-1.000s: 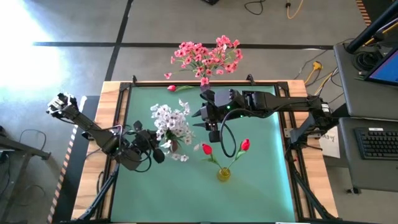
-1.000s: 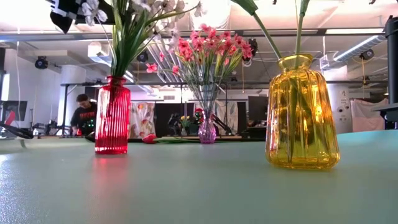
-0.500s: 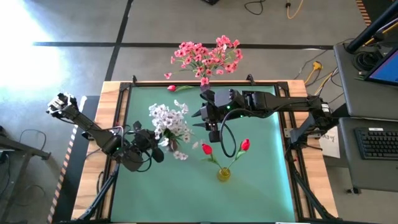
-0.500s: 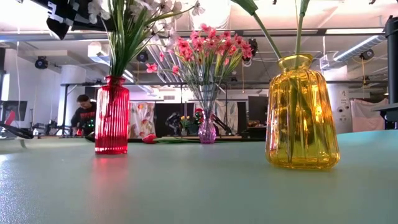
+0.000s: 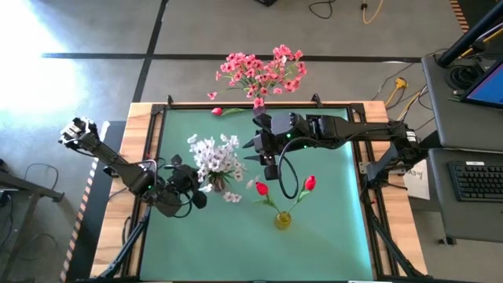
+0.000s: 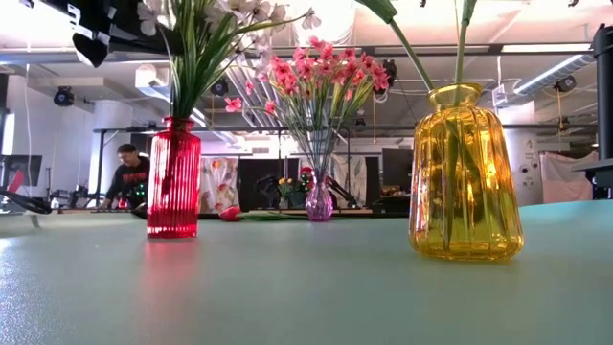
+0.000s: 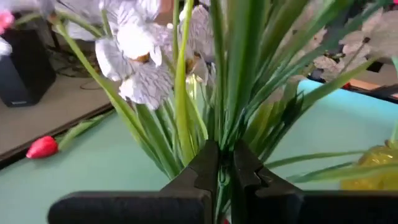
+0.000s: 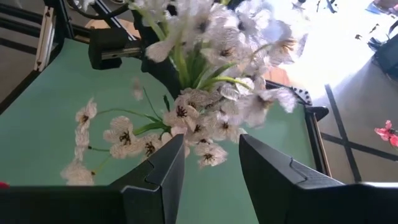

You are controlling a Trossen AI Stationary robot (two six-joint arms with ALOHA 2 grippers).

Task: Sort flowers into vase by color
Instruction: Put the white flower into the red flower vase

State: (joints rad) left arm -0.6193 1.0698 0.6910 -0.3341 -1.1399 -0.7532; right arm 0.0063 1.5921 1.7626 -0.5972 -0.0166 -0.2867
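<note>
A bunch of white flowers [image 5: 217, 159] stands with its green stems in the red vase [image 6: 173, 177]. My left gripper [image 5: 198, 189] is shut on those stems above the vase's neck. My right gripper [image 5: 269, 168] hangs open in the air just right of the white blossoms, nothing between its fingers [image 8: 163, 177]. Two red buds [image 5: 262, 189] stand in the yellow vase [image 6: 466, 177]. The pink flowers [image 5: 259, 71] stand in the small purple vase [image 6: 319, 203] at the far edge. One loose red bud [image 5: 216, 112] lies on the mat near the far edge. My left gripper pinches the bunch's green stems and leaves [image 7: 227, 134] between its two fingers, below the blossoms. The fingers come from the table's left side, slanting a little downward, and lie across the stems. The bunch stands nearly upright with its lower ends in the red vase.
The green mat [image 5: 330, 236] is bordered by a black frame on a wooden table. The yellow vase [image 5: 282, 220] stands toward the near right of the white bunch. Desks with a keyboard [image 5: 479, 179] stand right of the table. A person [image 6: 127, 177] shows in the room behind.
My left gripper has turned a little at the wrist while staying in place, still shut on the stems. The white bunch has tipped slightly with it, its stems staying in the red vase.
</note>
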